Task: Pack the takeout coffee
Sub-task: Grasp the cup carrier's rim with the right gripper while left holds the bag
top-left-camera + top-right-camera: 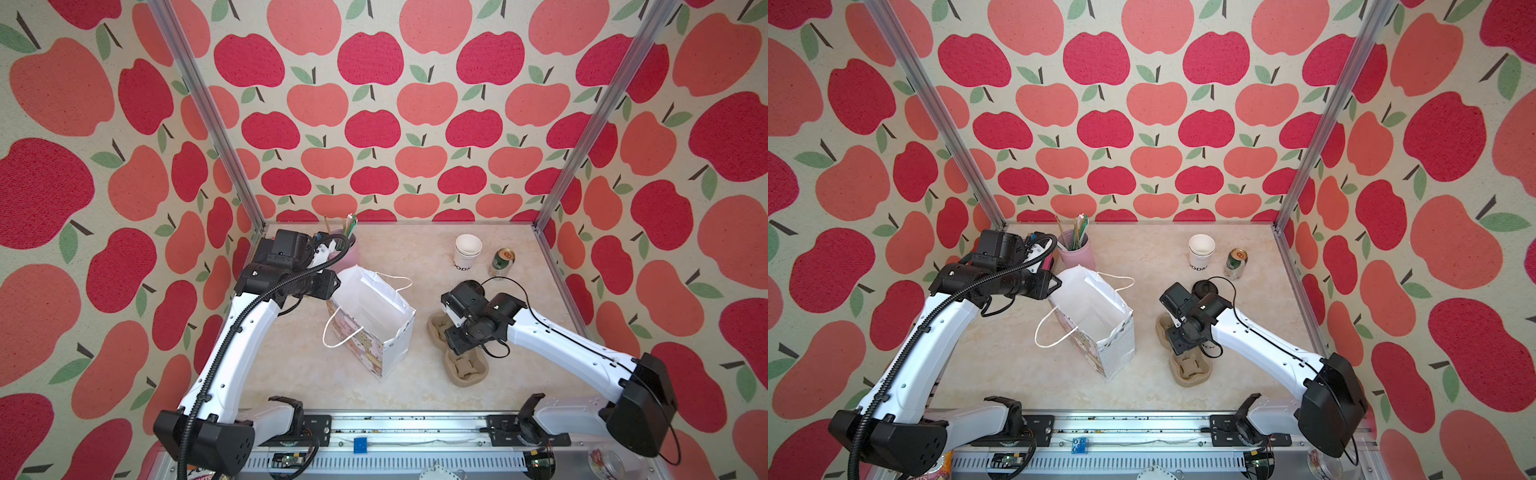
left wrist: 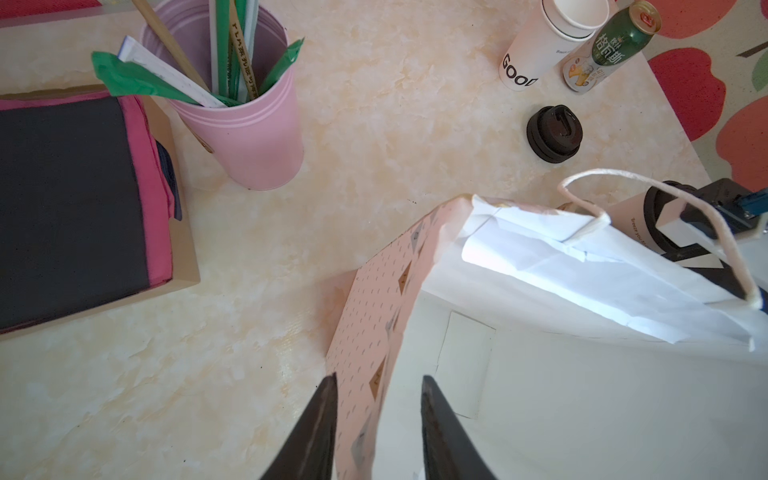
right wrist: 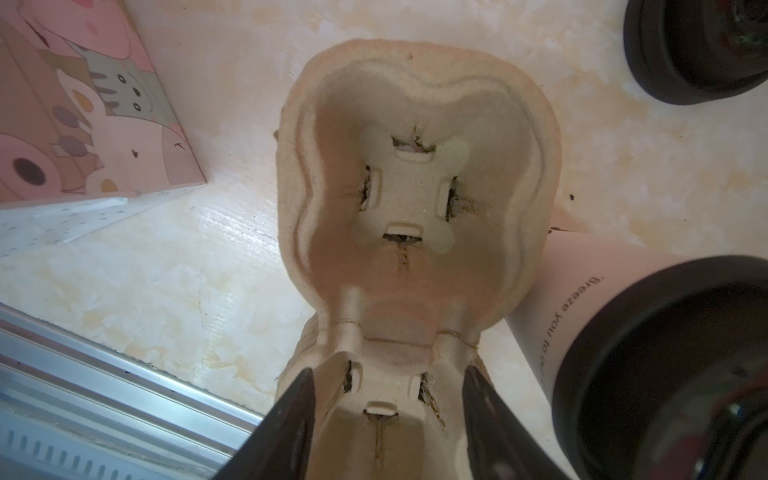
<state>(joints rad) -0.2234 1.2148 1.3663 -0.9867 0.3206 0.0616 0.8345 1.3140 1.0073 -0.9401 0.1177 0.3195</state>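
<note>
One white, black-lidded takeout coffee (image 3: 582, 299) stands beside the carrier (image 3: 415, 54); left end effector (image 2: 379, 377) and right end effector (image 3: 388, 372) gape.

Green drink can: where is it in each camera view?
Both top views: green can at the far right of the table.
Left wrist: near the picture's upper right corner.
Right wrist: not in view.
Shared landmark: stack of white cups beside it.
</note>
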